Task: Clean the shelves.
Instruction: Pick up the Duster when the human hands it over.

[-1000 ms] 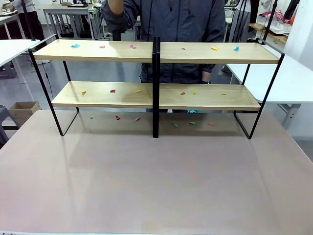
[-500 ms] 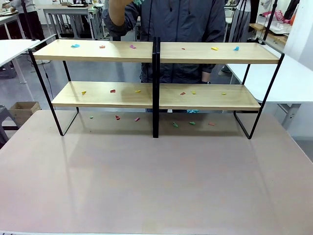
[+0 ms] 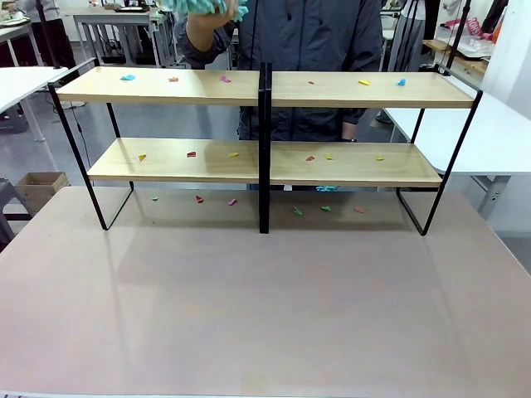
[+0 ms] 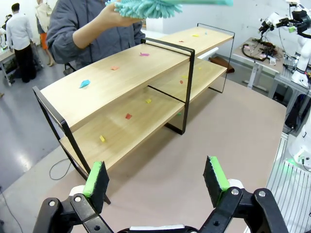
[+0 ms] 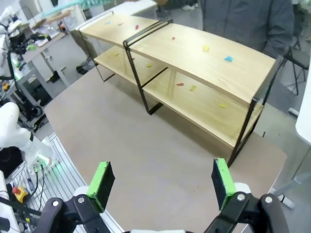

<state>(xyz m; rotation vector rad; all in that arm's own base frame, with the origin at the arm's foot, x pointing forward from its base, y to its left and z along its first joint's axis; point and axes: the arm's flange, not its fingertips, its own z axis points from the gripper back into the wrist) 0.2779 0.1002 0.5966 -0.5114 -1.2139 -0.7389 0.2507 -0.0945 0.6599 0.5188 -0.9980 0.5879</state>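
Gaping wide and empty, the left claw (image 4: 155, 170) and right claw (image 5: 162, 172) face the two-tier shelves (image 3: 340, 93).

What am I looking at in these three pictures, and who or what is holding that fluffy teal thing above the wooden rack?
You are seeing one moment from three cameras. The front view looks across a beige tabletop at a person standing behind the shelves, a two-level wooden rack in a black frame. The other two pictures come from cameras on the robot's two wrists. The black fingers with green pads at the bottom of each are its claws: the left gripper and the right gripper. Both are open and hold nothing. Small coloured scraps lie scattered on both boards and on the tabletop under the rack. The fluffy teal duster is held by the person's hand, raised above the top board, not by the robot.
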